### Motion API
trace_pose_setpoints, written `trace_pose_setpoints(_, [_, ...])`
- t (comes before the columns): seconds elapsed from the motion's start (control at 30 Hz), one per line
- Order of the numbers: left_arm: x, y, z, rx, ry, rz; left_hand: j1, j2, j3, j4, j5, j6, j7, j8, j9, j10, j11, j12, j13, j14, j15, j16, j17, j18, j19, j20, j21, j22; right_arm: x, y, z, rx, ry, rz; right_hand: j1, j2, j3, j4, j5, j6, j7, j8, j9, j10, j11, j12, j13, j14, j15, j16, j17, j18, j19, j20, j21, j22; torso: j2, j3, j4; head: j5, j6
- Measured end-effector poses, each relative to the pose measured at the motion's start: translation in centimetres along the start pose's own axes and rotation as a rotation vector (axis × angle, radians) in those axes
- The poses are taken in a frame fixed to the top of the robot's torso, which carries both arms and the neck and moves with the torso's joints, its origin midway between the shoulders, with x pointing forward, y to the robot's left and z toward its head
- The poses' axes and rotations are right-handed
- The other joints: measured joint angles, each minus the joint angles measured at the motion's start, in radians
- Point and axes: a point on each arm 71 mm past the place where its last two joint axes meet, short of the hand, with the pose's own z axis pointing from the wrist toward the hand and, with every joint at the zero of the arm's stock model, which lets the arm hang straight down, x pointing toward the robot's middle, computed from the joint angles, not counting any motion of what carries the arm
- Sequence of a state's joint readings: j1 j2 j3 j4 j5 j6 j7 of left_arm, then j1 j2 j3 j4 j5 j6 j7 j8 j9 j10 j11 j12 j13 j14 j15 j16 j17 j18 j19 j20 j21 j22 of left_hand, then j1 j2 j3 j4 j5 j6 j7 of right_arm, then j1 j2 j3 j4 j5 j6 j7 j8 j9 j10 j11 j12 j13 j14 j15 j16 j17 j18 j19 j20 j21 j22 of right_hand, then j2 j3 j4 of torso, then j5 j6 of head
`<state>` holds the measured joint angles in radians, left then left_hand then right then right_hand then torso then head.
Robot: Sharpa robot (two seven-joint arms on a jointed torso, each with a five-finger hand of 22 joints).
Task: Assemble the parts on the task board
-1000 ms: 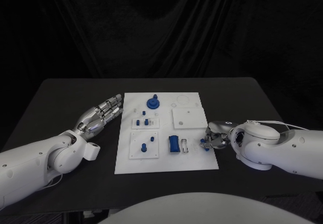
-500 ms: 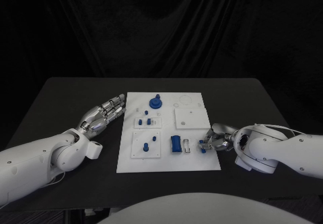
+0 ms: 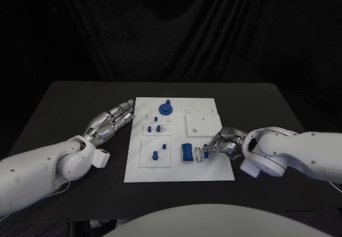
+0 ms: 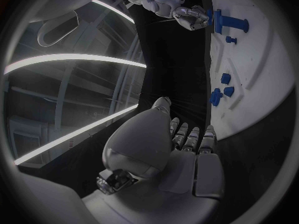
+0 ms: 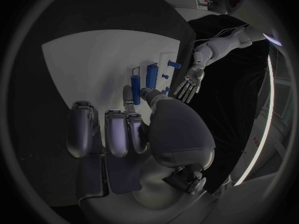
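1. At table (image 3: 71,98) centre: white board (image 3: 206,173), long axis running away from the robot, short edge nearest the body.
2. Off the board's left edge: left hand (image 3: 110,121), flat and released, fingers straight and close together, pointing away from the robot, grasping nothing; just beside the board, not touching any part.
3. Over the board's right edge, near corner: right hand (image 3: 227,146), fingers reaching inward toward the board's middle, thumb and one finger closed on a small blue pin (image 3: 209,148); remaining fingers loosely curled beside it in the right wrist view.
4. Just inboard of that hand: blue block (image 3: 185,152), standing on the board with its long axis along the board's length; near the pin, apart from it.
5. Between the right fingertips: the pin, seen in the right wrist view (image 5: 136,88) as a short rod, long axis roughly parallel to the block (image 5: 151,74); whether its tip touches the board cannot be told.
6. Judged as the relation that matters: target area lies straight ahead of the right fingertips, toward board centre; right hand far nearer than left, so likely a short inward carry with the pin's axis brought in line with its seat.
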<state>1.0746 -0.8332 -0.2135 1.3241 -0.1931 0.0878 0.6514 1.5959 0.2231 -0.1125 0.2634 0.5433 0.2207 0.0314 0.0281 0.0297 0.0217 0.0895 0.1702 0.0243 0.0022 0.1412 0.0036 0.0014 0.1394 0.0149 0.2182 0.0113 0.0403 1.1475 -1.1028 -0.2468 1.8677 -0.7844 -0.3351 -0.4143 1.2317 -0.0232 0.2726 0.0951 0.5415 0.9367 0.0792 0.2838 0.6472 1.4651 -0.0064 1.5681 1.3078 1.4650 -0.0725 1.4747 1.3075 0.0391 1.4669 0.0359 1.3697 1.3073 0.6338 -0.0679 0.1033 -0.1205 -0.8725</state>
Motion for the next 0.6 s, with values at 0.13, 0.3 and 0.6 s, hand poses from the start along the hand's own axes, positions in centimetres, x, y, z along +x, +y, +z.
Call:
trace_pose_setpoints(0.13, [0.0,0.0,0.0,-0.001,0.001,0.0,0.0,0.0,0.0,0.0,0.0,0.001,0.001,0.0,0.0,0.0,0.0,0.0,0.001,0.0,0.0,0.0,0.0,0.0,0.0,0.0,0.0,0.0,0.1,0.2,0.5,-0.003,0.008,0.005,-0.013,0.001,0.019,-0.01,-0.008,-0.01,0.0,0.0,0.0,0.0,0.0,0.0,0.0,0.0,0.0,0.0,0.0,0.0,0.0,0.0,0.0,0.0,0.0,-0.0005,0.0,0.002,0.0])
trace_pose_setpoints(0.3, [0.0,0.0,0.1,-0.001,0.002,-0.001,0.0,0.0,0.003,0.003,0.0,0.001,0.001,0.0,0.0,0.0,0.0,0.0,0.001,0.0,0.0,0.0,0.0,0.0,0.0,0.0,0.0,0.0,0.3,0.5,1.0,-0.009,0.021,-0.008,-0.019,0.004,0.031,-0.021,-0.02,-0.01,0.001,0.0,0.0,0.003,0.003,0.0,0.0,0.0,0.0,0.0,0.0,0.0,0.0,0.0,0.0,0.0,0.0,-0.0008,0.0,0.002,0.0])
trace_pose_setpoints(0.6, [0.1,0.1,0.1,-0.002,0.004,-0.002,0.0,0.0,0.006,0.0,0.0,0.001,0.008,0.0,0.0,0.0,0.0,0.007,0.001,0.0,0.0,0.0,0.0,0.0,0.0,0.0,0.0,-0.001,0.4,0.7,1.3,-0.017,0.03,-0.068,-0.044,-0.004,0.063,-0.047,-0.052,-0.01,0.001,0.004,-0.003,0.003,0.003,0.0,0.0,0.0,0.0,0.0,0.0,0.0,0.0,0.0,-0.003,0.0,0.0,-0.0001,-0.0016,0.009,0.0])
